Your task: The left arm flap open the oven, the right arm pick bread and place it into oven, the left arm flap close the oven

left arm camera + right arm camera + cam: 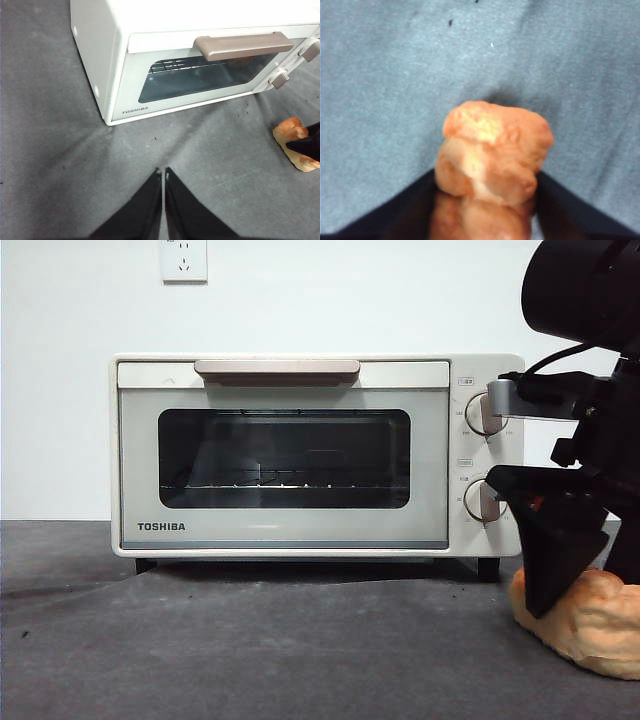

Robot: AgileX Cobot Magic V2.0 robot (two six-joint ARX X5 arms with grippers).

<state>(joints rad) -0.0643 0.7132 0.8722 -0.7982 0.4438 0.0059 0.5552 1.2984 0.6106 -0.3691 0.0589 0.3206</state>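
Right pincer [485, 210] straddled the bread [492, 150] on the surface [250, 650], beside the shut oven [285, 455].
Jaws flanked the loaf, grip unconfirmed; the door's closure would block placement. Left pincer [163, 172], pressed together, hovered before the oven, angled downward.

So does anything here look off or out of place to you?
One thing: the oven door is shut, yet the right gripper already has its fingers around the bread on the cloth. The left gripper hangs back from the handle. Nothing looks spilled or damaged.
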